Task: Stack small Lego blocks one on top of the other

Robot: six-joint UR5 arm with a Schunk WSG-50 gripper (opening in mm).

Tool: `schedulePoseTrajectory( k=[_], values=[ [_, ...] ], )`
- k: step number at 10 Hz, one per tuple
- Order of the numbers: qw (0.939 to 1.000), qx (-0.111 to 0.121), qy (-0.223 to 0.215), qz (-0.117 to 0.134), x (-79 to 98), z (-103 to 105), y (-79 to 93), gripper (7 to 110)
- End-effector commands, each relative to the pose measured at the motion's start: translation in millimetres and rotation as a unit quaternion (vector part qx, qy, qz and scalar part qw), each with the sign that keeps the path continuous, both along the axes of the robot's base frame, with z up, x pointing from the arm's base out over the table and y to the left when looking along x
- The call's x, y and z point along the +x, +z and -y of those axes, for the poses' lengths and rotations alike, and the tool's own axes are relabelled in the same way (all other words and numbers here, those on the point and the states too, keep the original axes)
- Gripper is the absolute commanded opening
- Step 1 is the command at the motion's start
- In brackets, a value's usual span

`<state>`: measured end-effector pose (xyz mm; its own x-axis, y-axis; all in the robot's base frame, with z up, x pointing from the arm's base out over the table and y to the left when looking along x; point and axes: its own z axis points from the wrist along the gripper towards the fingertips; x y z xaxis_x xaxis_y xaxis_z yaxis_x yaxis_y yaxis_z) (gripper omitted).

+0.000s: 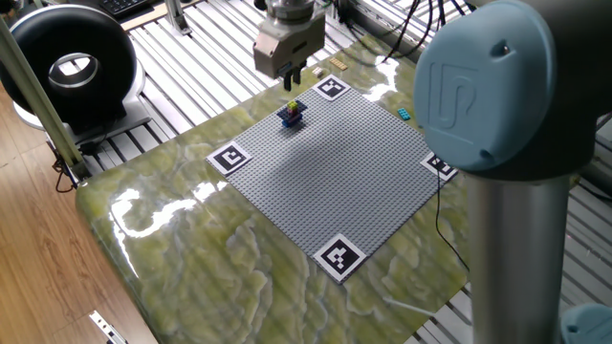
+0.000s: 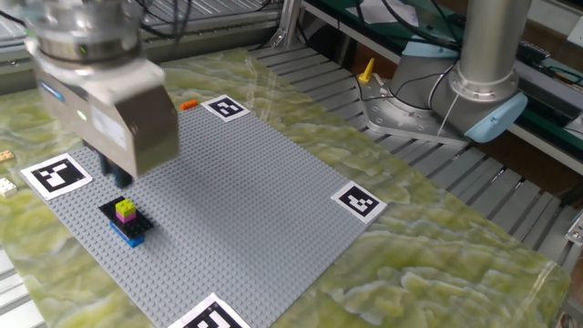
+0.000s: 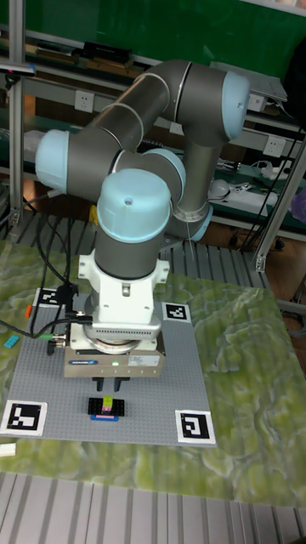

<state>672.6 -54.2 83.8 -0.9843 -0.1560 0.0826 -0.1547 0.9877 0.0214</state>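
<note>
A small stack of Lego blocks (image 1: 293, 114) stands on the grey baseplate (image 1: 335, 177): a dark blue brick at the bottom, a black plate above it, then magenta and yellow on top. The stack (image 2: 126, 220) also shows in the other fixed view, and in the tall view (image 3: 106, 406) below the wrist. My gripper (image 1: 292, 81) hangs above the stack, clear of it, open and holding nothing. Its dark fingers (image 2: 113, 169) end a short way over the yellow brick.
Loose bricks lie off the plate: a cyan one (image 1: 405, 114), an orange one (image 2: 189, 105) and tan ones (image 2: 7, 187). Black-and-white marker tags (image 1: 338, 256) sit at the plate's corners. A black ring-shaped device (image 1: 67, 65) stands at the back left.
</note>
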Motion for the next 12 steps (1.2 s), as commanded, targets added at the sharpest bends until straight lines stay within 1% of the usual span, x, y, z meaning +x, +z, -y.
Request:
schedulePoseTrajectory(
  k=[1,2,3,4,5,6,7,10,12],
  values=[
    [0.9997,-0.013,0.017,0.01,15.0,30.0,14.7,7],
    [0.9996,-0.005,0.012,0.023,25.4,31.9,18.4,7],
    [0.9984,0.028,-0.004,0.048,41.6,19.6,21.6,7],
    [0.9966,0.033,-0.007,0.075,57.6,19.6,22.8,7],
    [0.9947,0.042,-0.011,0.093,69.6,16.6,23.7,7],
    [0.9926,0.058,-0.017,0.106,80.1,10.5,24.5,7],
    [0.9919,0.046,-0.008,0.118,88.7,18.0,24.4,7],
    [0.9911,0.05,-0.005,0.123,91.5,20.0,29.7,7],
    [0.9914,0.047,-0.001,0.122,91.0,21.7,29.4,7]
  ],
)
